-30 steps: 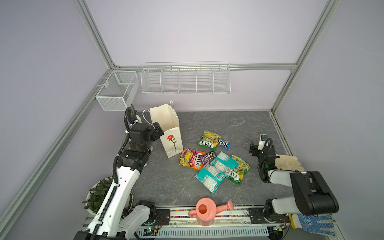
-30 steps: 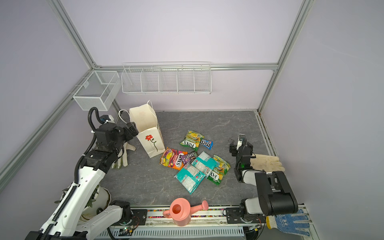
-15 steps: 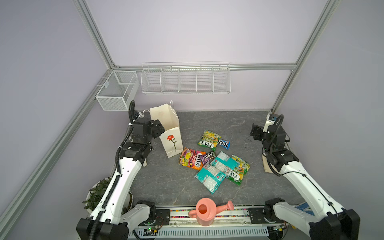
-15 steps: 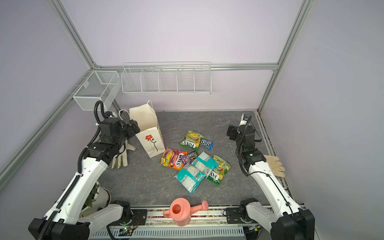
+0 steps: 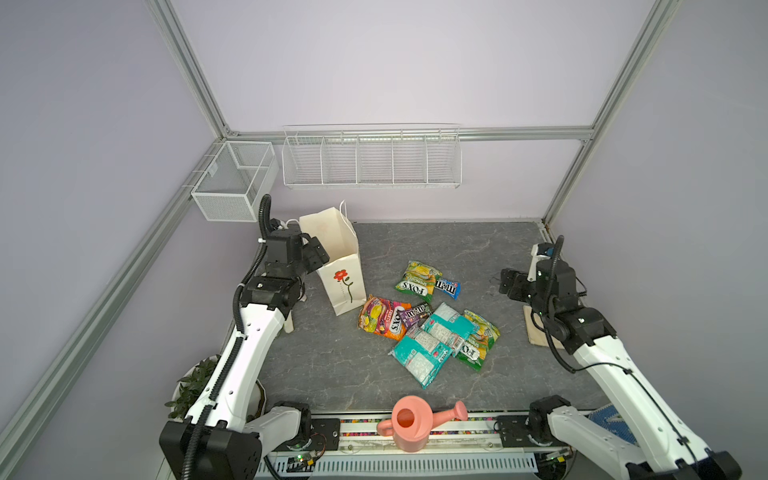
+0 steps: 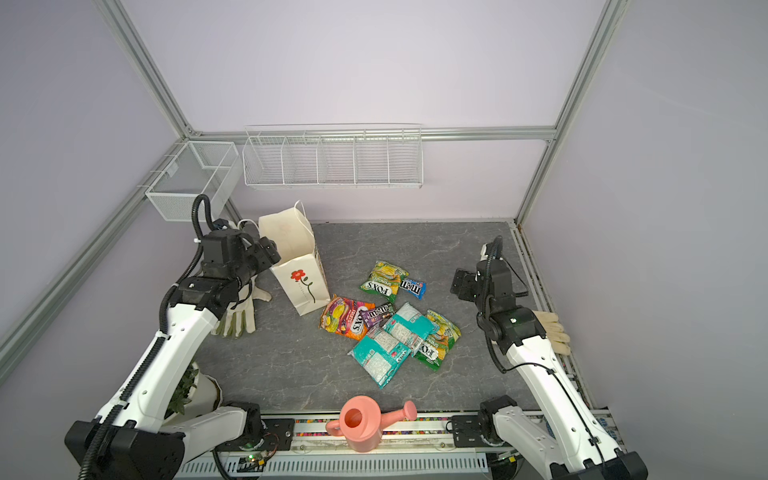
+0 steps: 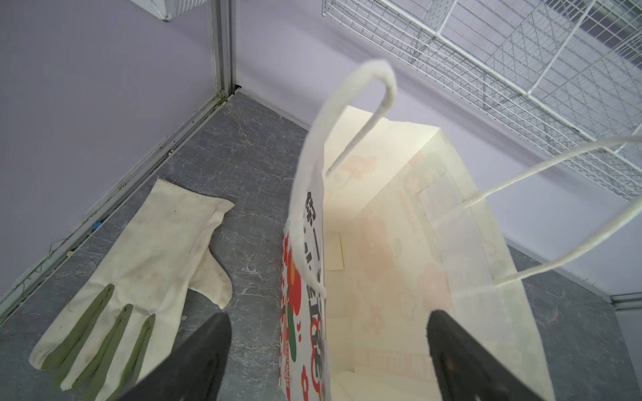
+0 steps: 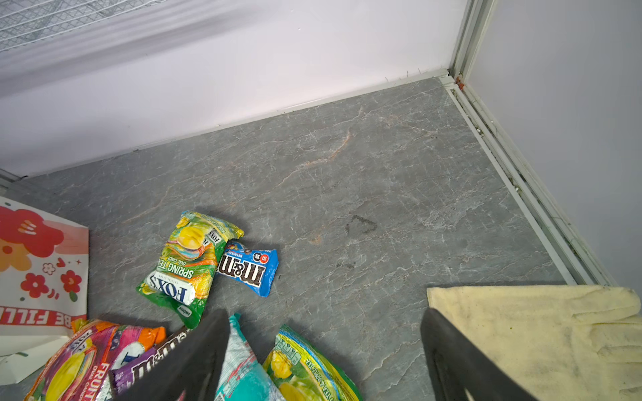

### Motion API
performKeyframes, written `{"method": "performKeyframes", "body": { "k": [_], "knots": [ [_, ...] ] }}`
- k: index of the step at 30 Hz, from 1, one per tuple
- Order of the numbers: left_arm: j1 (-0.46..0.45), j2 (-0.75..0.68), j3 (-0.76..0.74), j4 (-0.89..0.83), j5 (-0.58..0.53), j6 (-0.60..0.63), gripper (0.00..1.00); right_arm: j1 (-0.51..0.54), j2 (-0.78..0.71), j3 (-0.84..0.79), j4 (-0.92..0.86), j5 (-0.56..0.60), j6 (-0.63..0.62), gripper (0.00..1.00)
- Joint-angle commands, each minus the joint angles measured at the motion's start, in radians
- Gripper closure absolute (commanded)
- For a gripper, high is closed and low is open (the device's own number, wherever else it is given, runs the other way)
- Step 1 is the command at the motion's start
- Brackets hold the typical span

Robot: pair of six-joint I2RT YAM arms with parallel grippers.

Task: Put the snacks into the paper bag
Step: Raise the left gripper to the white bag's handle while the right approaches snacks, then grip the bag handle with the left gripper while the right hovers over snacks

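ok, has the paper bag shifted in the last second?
No. The paper bag stands where it did, below the left end of the wire shelf and just as close to the orange snack pack.

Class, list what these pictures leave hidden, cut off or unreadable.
- Purple M&M's pack: in both top views, partly under a teal pack.
- Potted plant: in both top views, mostly behind the left arm.
- Glove: right wrist view, cut off by the frame's edge.
- Teal packs' print: top views, too small to read.
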Motion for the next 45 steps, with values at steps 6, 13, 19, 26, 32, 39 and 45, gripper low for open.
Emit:
{"method": "performKeyframes", "body": {
  "k": [6,13,19,26,32,39,45],
  "knots": [
    [0.016,0.060,0.058,-0.012,0.049,0.001,0.22,0.004,-0.028,-0.055,-0.114,-0.089,-0.004,0.11],
    [0.030,0.116,0.079,-0.013,0.068,0.021,0.54,0.004,-0.022,-0.061,-0.146,-0.188,-0.014,0.11],
    [0.041,0.144,0.095,-0.018,0.088,0.037,0.79,0.002,-0.050,-0.074,-0.150,-0.223,-0.016,0.11],
    [0.045,0.151,0.114,-0.026,0.096,0.047,0.93,0.004,-0.073,-0.075,-0.163,-0.240,-0.020,0.11],
    [0.049,0.155,0.134,-0.044,0.092,0.055,1.00,0.004,-0.074,-0.080,-0.159,-0.251,-0.023,0.11],
    [0.056,0.143,0.151,-0.054,0.092,0.056,1.00,0.003,-0.082,-0.078,-0.162,-0.266,-0.027,0.11],
    [0.056,0.122,0.164,-0.083,0.100,0.070,1.00,0.005,-0.082,-0.081,-0.158,-0.291,-0.031,0.11]
  ]
}}
